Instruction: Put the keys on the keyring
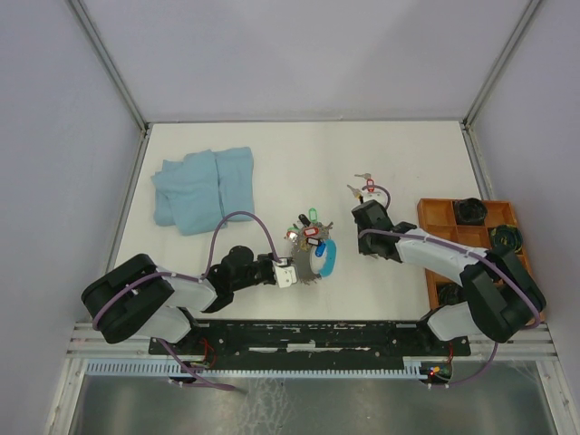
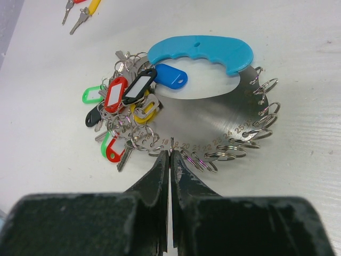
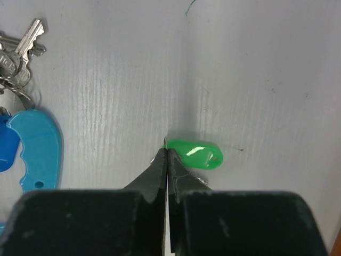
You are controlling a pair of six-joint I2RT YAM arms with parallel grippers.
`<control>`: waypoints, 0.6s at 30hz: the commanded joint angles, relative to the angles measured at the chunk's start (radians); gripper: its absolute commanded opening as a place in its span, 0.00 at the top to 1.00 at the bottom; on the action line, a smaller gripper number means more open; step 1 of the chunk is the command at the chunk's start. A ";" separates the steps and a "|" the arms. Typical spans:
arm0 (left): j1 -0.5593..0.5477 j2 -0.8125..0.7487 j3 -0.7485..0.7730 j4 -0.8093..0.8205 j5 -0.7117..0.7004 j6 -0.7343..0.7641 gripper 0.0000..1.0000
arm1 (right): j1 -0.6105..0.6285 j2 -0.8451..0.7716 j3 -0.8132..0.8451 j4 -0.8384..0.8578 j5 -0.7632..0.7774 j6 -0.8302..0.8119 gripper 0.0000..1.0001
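right tool (image 3: 168, 152) closed at the end of the green key tag (image 3: 197, 154), which lies flat on the tabletop (image 3: 256, 64); can't tell if it has a real bite. edge pinch that thin could slip or let the key swing on lift. left tool (image 2: 169, 154) clamps the keyring disc (image 2: 213, 114) rim; disc may pivot when a key is pushed onto a ring.

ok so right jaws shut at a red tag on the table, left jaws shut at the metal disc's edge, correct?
No, the tag at the tips of the right gripper is green, not red; the right wrist view shows it. Rest stands: right jaws shut, left gripper shut at the metal disc's edge.
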State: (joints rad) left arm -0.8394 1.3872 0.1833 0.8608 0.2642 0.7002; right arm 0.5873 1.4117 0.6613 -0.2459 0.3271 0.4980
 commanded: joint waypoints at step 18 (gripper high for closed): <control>-0.006 -0.027 0.019 0.050 0.019 -0.005 0.97 | -0.009 0.344 0.619 -0.787 -0.256 -0.397 0.99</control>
State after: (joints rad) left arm -0.8394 1.3827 0.1833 0.8604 0.2646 0.7002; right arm 0.5804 1.6852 1.1831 -0.8703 0.1146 0.2104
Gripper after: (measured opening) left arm 0.043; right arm 0.015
